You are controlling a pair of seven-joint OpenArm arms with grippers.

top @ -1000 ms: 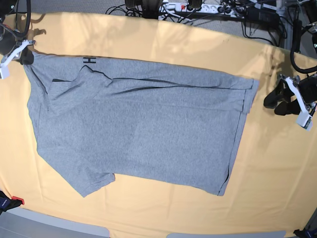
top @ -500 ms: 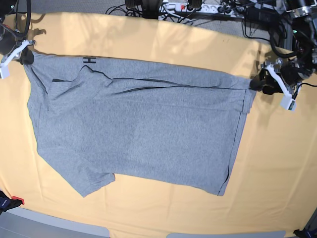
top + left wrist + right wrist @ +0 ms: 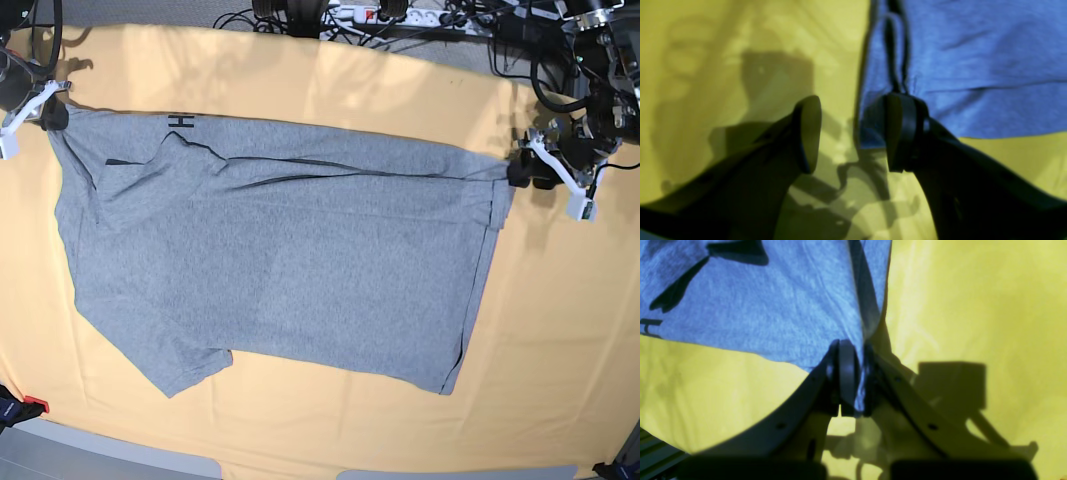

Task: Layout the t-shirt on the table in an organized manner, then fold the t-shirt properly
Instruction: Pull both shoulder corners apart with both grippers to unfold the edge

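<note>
The grey t-shirt (image 3: 280, 260) lies spread flat on the table (image 3: 560, 330), with a bit of black lettering (image 3: 181, 121) at its far edge. My right gripper (image 3: 48, 112) is at the shirt's far left corner. In the right wrist view the right gripper (image 3: 853, 380) is shut on a fold of the t-shirt (image 3: 773, 306). My left gripper (image 3: 520, 170) sits at the shirt's far right corner. In the left wrist view the left gripper (image 3: 853, 136) stands open; the t-shirt (image 3: 973, 66) corner lies between its fingers (image 3: 806, 133), on the table (image 3: 706, 66).
Cables and a power strip (image 3: 370, 14) run along the back edge beyond the table. A small red and black object (image 3: 25, 406) sits at the front left corner. Bare cloth surrounds the shirt on the right and front.
My left gripper has moved from the bare cloth at the right down and in to the shirt's far right corner. The right gripper and the shirt have not moved.
</note>
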